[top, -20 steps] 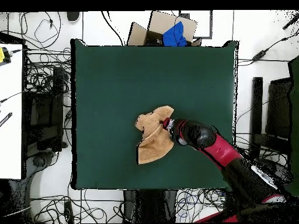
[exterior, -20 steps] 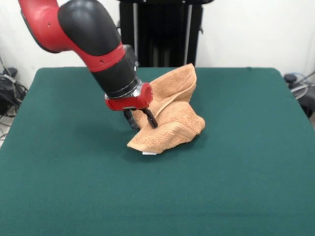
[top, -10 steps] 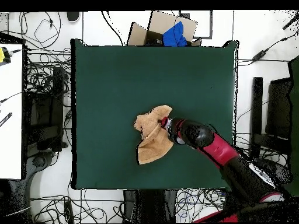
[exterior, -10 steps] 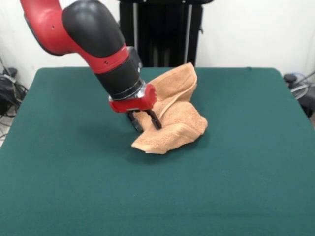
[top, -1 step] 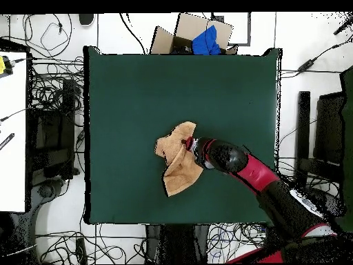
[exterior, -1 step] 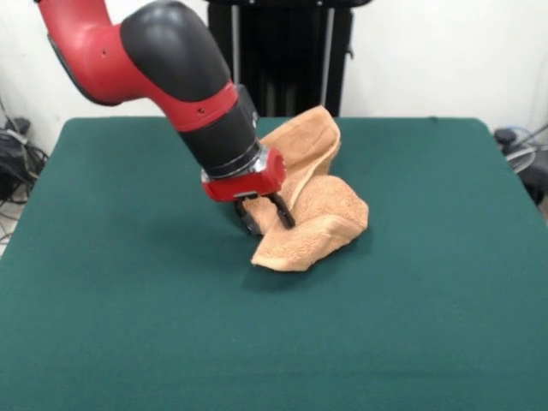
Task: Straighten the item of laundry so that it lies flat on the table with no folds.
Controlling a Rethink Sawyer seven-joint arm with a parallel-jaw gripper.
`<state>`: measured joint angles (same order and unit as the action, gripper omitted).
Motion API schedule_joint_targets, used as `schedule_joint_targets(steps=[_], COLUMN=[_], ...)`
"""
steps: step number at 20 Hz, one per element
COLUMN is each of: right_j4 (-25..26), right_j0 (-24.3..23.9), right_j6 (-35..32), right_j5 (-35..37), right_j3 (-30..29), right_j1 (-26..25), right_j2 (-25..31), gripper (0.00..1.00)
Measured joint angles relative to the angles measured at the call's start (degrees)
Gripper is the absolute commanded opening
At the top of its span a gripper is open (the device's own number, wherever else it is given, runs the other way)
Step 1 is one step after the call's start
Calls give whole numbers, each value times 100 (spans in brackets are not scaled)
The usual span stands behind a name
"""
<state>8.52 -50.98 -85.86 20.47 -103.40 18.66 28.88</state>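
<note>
Near the table's (exterior, -1 step: 445, 325) middle, the towel (exterior, -1 step: 321, 218) is seen crumpled into a folded heap, not flat. Against its side the gripper (exterior, -1 step: 267, 217) is lowered on the slanted red and black arm (exterior, -1 step: 184, 81), with the red collar just above the cloth. From the front view, two dark fingers (exterior, -1 step: 283, 211) are seen below the collar, set wide apart at the towel's edge; cloth lies between them, though the contact itself is partly hidden by the fabric, so the grip cannot be told for certain.

Beyond the gripper, away from the camera in the front view, one part of the towel is raised in a tall fold with a flat woven band seen along its edge. Beside and just below the gripper, the rest of the towel is bunched in a rounded lump that rests on the green top, with one lower corner drawn out to a point toward the camera.

From overhead, the towel (top, -1 step: 177, 159) is seen as an uneven shape of two lobes next to the gripper's (top, -1 step: 189, 145) tip, with the arm (top, -1 step: 258, 181) reaching in slantwise from the lower corner. Green felt (top, -1 step: 124, 96) is left bare all round the towel.
</note>
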Motion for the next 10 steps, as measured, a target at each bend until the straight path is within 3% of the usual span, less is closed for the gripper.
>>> schedule_joint_targets(steps=[10], right_j4=[256], right_j0=[78], right_j6=[0], right_j5=[2], right_j3=[245], right_j1=[-120], right_j2=[130], gripper=[100])
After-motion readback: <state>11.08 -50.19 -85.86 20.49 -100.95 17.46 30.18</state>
